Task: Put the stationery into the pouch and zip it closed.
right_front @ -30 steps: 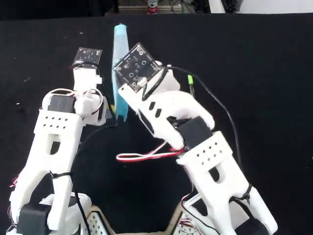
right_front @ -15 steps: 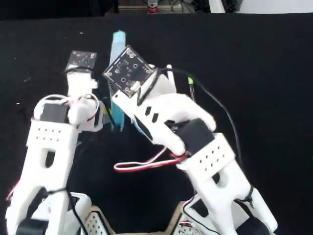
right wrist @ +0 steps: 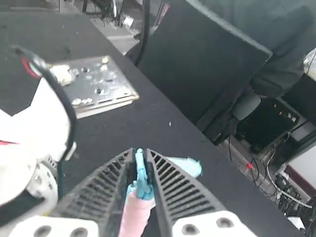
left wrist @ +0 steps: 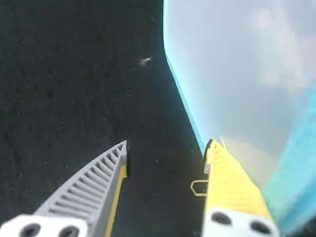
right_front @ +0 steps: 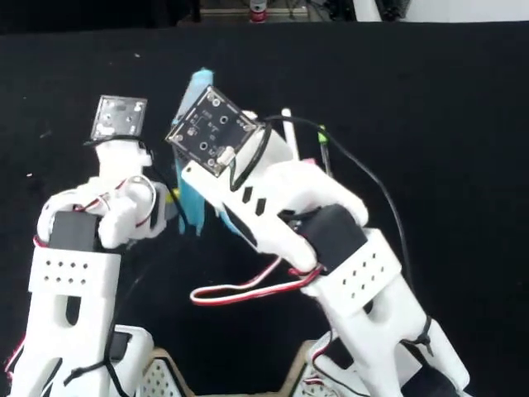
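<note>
On the left of the black cloth-covered desk [right_front: 446, 124], the left gripper [left wrist: 167, 148] is hanging low over the cloth with its jaws spread wide apart and nothing between them. Its grey ribbed finger [left wrist: 98, 190] is sitting over bare cloth. Its yellow finger [left wrist: 229, 185] is lying right against the edge of the light-blue translucent plastic pouch [left wrist: 247, 74]; I cannot tell whether the two are actually touching.

In the high view, the pouch [right_front: 200, 83] is standing up between the two arms as a narrow strip. Its upper end is showing above the right arm's square wrist circuit board [right_front: 211, 128] and its lower end is dropping down beside the left arm.

Just right of that, the right gripper [right wrist: 139, 153] is clamping its two dark ribbed fingers together on a teal tab [right wrist: 141, 185] at the pouch's edge, probably the zipper pull, though the view is too close to be sure. A pink piece [right wrist: 134, 215] is lying between the fingers just below the tab. A pale-blue corner of the pouch [right wrist: 186, 166] is poking out past the fingertips. The left arm's wrist circuit board [right wrist: 94, 84] is showing beyond them.

Farther right, a thin white pen [right_front: 288, 124] and a green-tipped pen [right_front: 322, 139] are lying on the cloth beside the right arm, outside the pouch.
</note>
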Controlling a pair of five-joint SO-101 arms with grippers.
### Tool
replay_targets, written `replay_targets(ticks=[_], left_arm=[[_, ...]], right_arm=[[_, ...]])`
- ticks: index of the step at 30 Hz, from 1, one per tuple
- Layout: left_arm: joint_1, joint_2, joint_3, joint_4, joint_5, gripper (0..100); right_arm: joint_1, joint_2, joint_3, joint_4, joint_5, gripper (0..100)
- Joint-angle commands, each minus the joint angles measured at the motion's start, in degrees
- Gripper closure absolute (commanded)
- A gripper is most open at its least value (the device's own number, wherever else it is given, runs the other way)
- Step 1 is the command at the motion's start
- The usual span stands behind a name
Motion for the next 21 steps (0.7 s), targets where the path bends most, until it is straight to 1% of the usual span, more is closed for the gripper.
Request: replay_targets(ticks=[1, 4, 8, 14, 17, 21], left_arm=[[-4.8, -1.3, -2.9, -0.2, 0.5, 74], [-9.0, -1.2, -6.7, 0.0, 0.5, 74], [-10.4, -1.3, -13.4, 1.3, 0.3, 74], [-9.0, -0.7, -23.3, 4.7, -8.7, 74], [-8.0, -0.7, -21.5, 6.2, -11.5, 74], [-8.5, -1.2, -14.8, 5.3, -11.9, 75]], right_arm=[[-0.6, -2.1, -3.2, -1.8, -0.5, 98.8], [-0.6, -2.1, -3.6, -1.8, -0.4, 98.8], [-1.3, -2.1, -3.2, -1.8, -0.4, 98.8], [-1.3, -2.1, -3.1, -0.1, -0.4, 98.8], [-1.2, -2.3, -3.2, -0.1, -0.2, 98.8], [-1.2, -2.4, -3.2, 0.1, -0.2, 98.8]])
